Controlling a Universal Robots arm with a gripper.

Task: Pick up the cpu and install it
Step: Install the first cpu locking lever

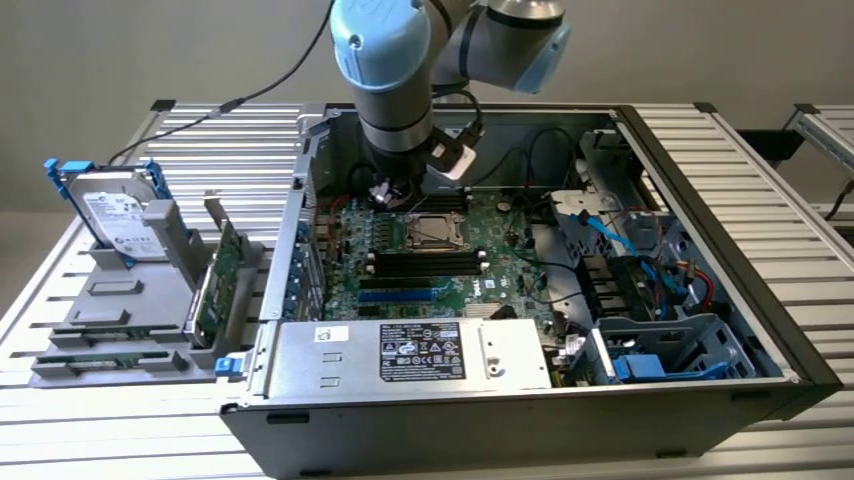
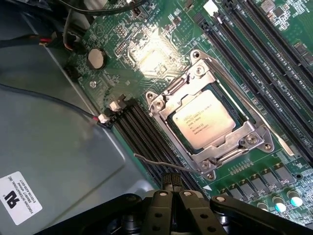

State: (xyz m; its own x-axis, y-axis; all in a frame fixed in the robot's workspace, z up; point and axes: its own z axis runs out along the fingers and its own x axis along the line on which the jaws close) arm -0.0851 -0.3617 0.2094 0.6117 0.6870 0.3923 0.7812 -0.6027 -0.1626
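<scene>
The tool point(image 2: 171, 185) is clenched on nothing and hangs inside the open computer case point(image 1: 747, 330), low over the motherboard point(image 1: 400, 285). The cpu point(image 2: 203, 119) lies flat in its socket, ringed by the metal retention frame point(image 2: 244, 142), silver top up. From the tool it sits just ahead and below, apart from the fingertips. In the exterior view, the cpu point(image 1: 434, 232) is slightly to the exterior view's right of the tool point(image 1: 391, 190) and nearer the camera. Being square, the chip has no long axis.

hard drive point(image 1: 114, 215): upright in grey rack point(image 1: 118, 292) | power supply point(image 1: 414, 355): inside open case point(image 1: 534, 440) | coin battery point(image 2: 96, 58): on motherboard point(image 2: 122, 73)
</scene>
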